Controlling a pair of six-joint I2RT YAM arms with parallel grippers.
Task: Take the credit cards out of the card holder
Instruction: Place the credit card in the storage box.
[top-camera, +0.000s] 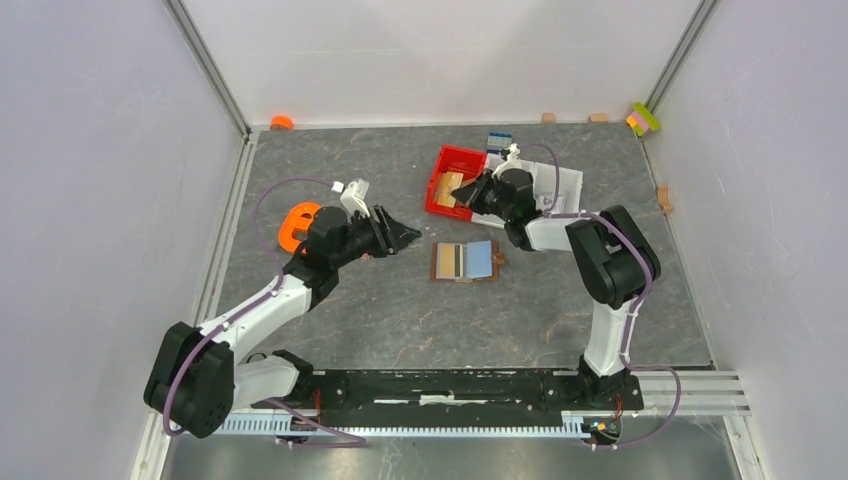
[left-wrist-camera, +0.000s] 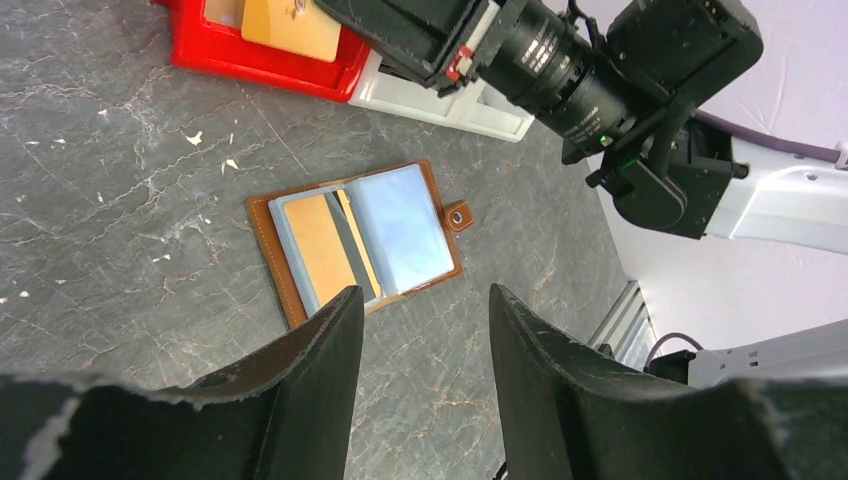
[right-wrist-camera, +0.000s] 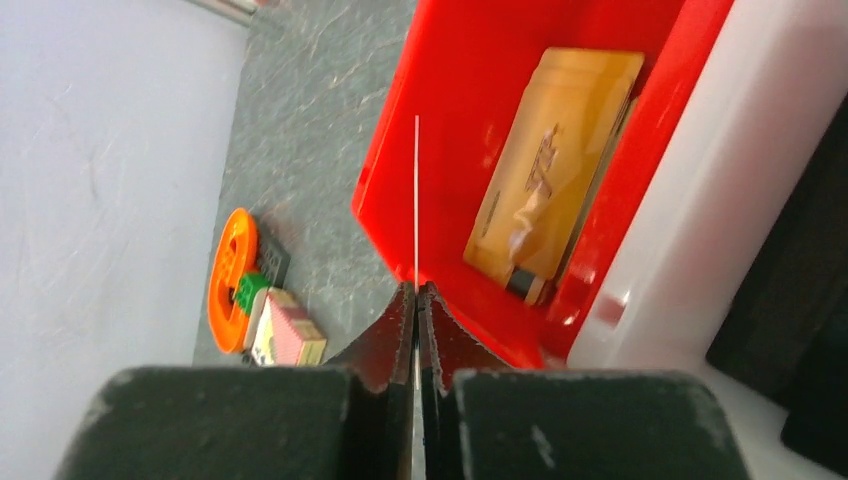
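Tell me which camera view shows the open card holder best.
The left wrist view: the card holder lies open and large in frame, its orange card, pale blue card and strap tab all clear. The top external view shows it small and distant. The right wrist view misses it entirely.

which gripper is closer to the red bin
right. the right gripper is over the red bin, pinching a thin card edge-on; the left gripper hovers apart from it, near the open card holder
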